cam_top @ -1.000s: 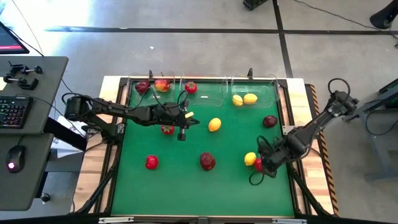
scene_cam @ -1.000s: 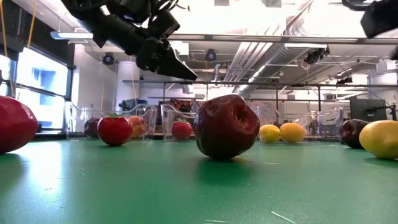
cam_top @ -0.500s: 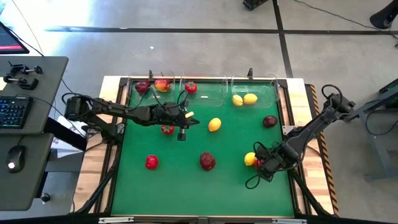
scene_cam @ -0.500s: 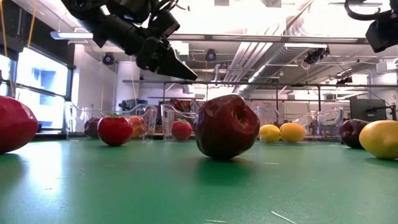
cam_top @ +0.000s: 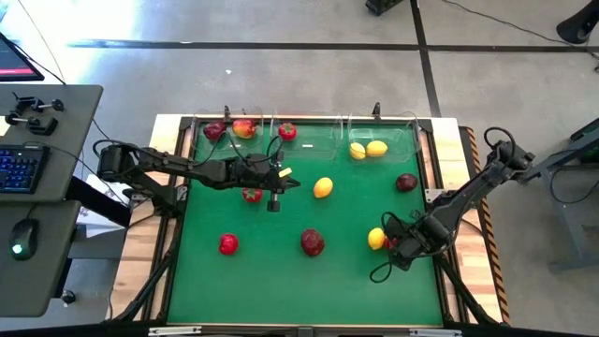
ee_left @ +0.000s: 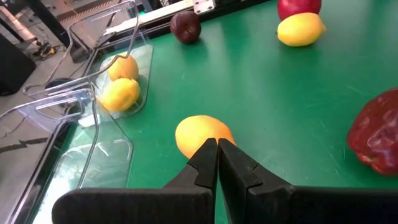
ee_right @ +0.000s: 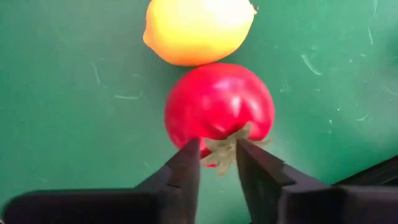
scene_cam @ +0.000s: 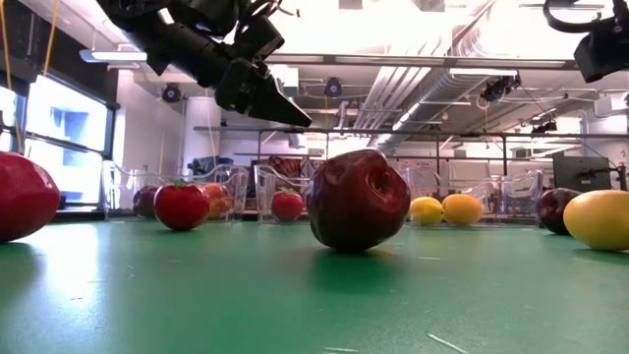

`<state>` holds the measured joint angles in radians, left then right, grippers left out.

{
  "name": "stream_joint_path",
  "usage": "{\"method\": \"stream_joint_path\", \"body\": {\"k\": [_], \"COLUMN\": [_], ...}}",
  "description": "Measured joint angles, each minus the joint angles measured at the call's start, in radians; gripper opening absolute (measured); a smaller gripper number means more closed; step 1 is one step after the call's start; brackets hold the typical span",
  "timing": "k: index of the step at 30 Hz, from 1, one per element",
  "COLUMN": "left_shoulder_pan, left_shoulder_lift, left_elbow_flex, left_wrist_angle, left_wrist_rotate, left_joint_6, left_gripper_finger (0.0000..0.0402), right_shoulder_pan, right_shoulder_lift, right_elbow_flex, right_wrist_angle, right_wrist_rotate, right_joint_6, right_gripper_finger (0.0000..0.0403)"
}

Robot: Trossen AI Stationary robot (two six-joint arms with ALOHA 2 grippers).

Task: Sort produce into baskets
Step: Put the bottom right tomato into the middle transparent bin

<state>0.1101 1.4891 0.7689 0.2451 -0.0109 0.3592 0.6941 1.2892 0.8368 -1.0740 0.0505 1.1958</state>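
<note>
Right gripper (ee_right: 217,158) pinching the green top of a bright red fruit (ee_right: 217,106) at the mat's right side.

I am watching the right fingers (ee_right: 180,168) nipping in on the fruit's leafy stem — the red fruit is sitting on the green mat (cam_top: 281,281), touching a lemon (cam_top: 376,239) just beside it. My left gripper (ee_left: 217,163) is hanging above the mat's middle with its fingers pressed together, gripping nothing, a second lemon (cam_top: 323,187) lying beyond its tips. The three clear baskets (cam_top: 309,136) are lining the far edge — apples (cam_top: 229,129) and a red fruit at the left end, two lemons (cam_top: 367,149) in the right one. A dark apple (cam_top: 313,242) is lying mid-mat.
</note>
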Motion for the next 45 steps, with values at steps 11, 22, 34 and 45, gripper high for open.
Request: {"method": "stream_joint_path", "body": {"k": [11, 22, 34, 45], "left_shoulder_pan": [0.0, 0.0, 0.0, 0.0], "left_shoulder_lift": [0.0, 0.0, 0.0, 0.0], "left_elbow_flex": [0.0, 0.0, 0.0, 0.0], "left_wrist_angle": [0.0, 0.0, -0.002, -0.001], "left_wrist_rotate": [0.0, 0.0, 0.0, 0.0], "left_joint_6": [0.0, 0.001, 0.0, 0.002], "left_gripper_finger": [0.0, 0.0, 0.0, 0.0], "right_shoulder_pan": [0.0, 0.0, -0.035, 0.102], "right_shoulder_lift": [0.0, 0.0, 0.0, 0.0], "right_elbow_flex": [0.0, 0.12, 0.064, 0.071], "right_wrist_angle": [-0.106, -0.247, -0.064, -0.139], "right_wrist_rotate": [-0.018, 0.076, -0.011, 0.136], "right_joint_6": [0.008, 0.012, -0.065, -0.125], "right_gripper_finger": [0.0002, 0.0, 0.0013, 0.0002]}}
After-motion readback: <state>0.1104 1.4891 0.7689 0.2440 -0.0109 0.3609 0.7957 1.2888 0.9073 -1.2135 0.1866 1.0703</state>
